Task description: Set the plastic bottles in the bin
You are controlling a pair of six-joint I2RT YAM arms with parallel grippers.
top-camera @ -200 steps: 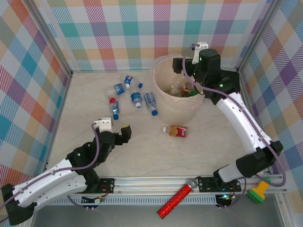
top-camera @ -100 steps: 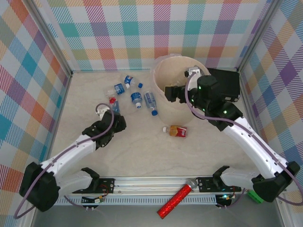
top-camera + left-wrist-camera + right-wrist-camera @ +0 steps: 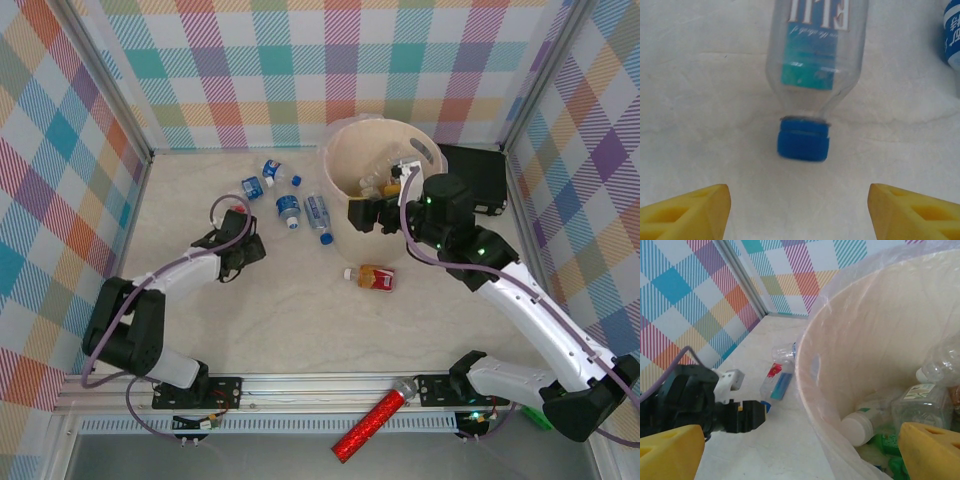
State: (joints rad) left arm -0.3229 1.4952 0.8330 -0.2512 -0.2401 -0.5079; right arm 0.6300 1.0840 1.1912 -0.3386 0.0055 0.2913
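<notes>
Trouble most likely at the pick, with the left end effector point(image 3: 800, 205) spread and holding nothing, just short of the blue cap point(image 3: 804, 139) of a clear teal-labelled bottle point(image 3: 815, 50) lying well left of the bin point(image 3: 338, 170). From that stand-off, probably a pinch on only the cap or the tapered neck; round, light, partly crushed plastic, so likely to squirt away or roll against the neighbouring bottle point(image 3: 952, 35) just beside it. Possible scrape of the fingers point(image 3: 690, 212) on the surface point(image 3: 700, 100) as well, if brought lower. Over at the near-left rim of the bin, the right end effector point(image 3: 802, 452) wide apart and empty; risk there of snagging the clear liner point(image 3: 865, 270) or nudging the bin over on a careless swing.

Count: one bin. Six bottles outside it, as far as can be told: five scattered to its left, one red-labelled bottle point(image 3: 372, 277) on its near side. Several more inside, too jumbled to number. One black case point(image 3: 480, 170) at its far right, one red glittery tube point(image 3: 372, 428) well off on its near side. Two end effectors.
</notes>
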